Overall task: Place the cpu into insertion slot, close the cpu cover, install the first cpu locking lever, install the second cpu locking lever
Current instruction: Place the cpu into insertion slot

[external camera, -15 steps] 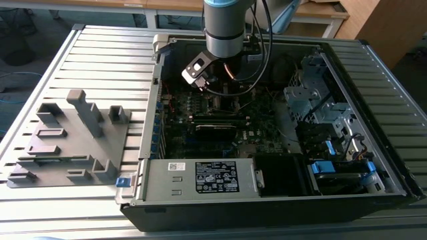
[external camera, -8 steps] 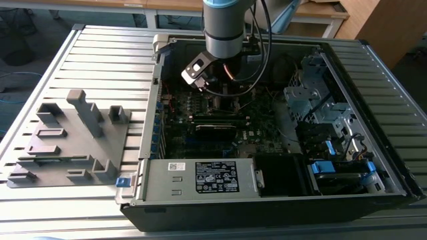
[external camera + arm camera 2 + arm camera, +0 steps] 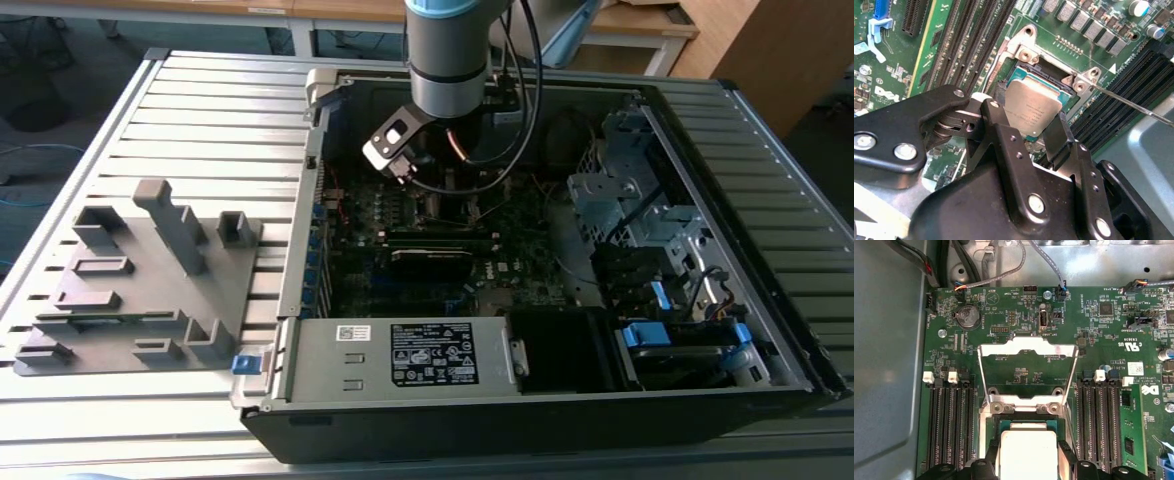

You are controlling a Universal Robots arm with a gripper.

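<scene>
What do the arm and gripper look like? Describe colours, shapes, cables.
Silver-grey cylindrical arm with a light-blue ring at its joint; black cables run beside it. Matte-black metal gripper built of hinged link plates with silver screws, ending in flat black fingers.

Support surface: slatted grey metal table (image 3: 200,110), slats running across exterior view. Open computer case (image 3: 534,430) lies flat on slats, side panel off, occupying centre and exterior view's right. Grey fixture plate (image 3: 147,300) with upright blocks rests on slats at exterior view's left, just beside case.
</scene>
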